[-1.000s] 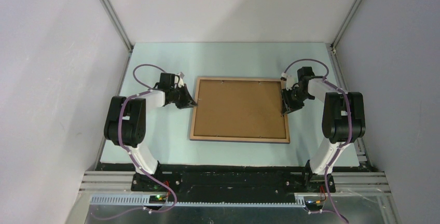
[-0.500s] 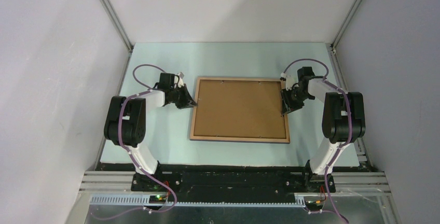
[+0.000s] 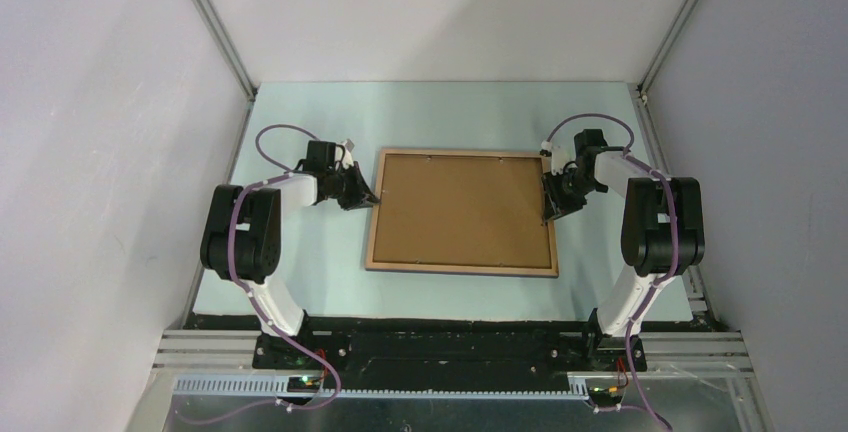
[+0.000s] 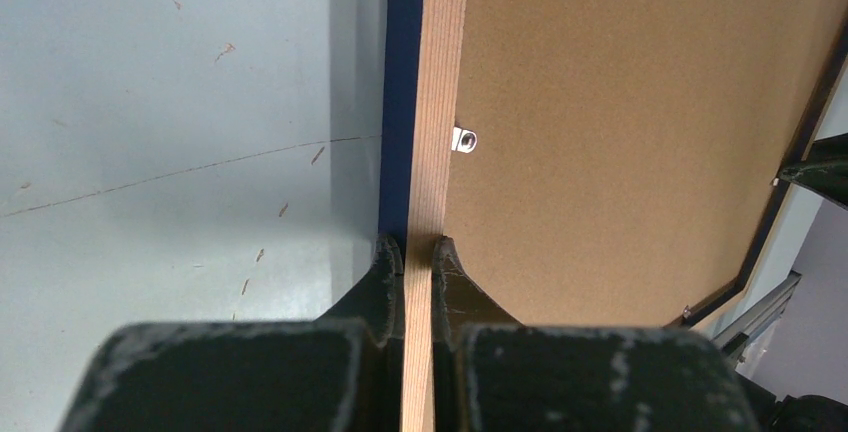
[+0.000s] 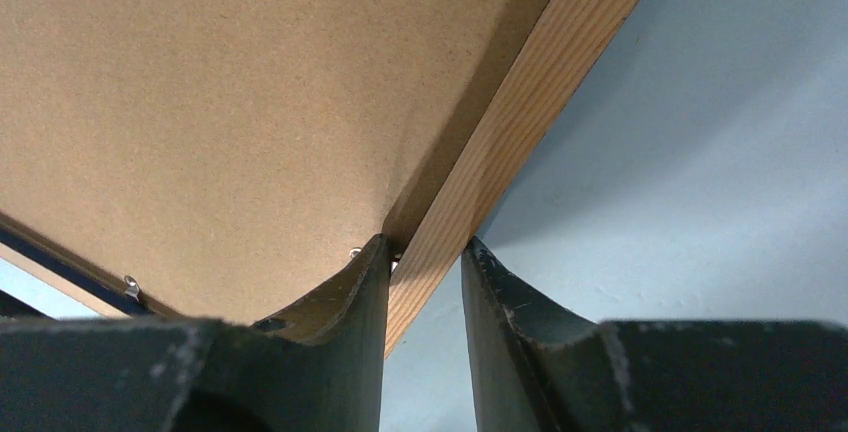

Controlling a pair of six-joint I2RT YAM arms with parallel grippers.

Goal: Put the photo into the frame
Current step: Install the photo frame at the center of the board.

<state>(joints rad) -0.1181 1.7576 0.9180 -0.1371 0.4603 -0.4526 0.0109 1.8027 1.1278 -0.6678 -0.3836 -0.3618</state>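
Between the two grippers, on the counter (image 3: 300, 252), the frame (image 3: 460, 268) lies back-up with its brown backing board (image 3: 460, 210) seated and the photo out of sight. One side border is clenched in the left gripper (image 4: 418, 247) and the opposite one sits between the right gripper's still open fingers, probably to steady or lift it evenly.

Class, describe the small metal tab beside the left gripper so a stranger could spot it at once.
On the pale green table lies the frame, back up. Follow the wooden rail pinched by the left gripper in its jaws: just beyond them a small silver tab reaches onto the brown backing board. It is the only shiny metal on that stretch of rail.
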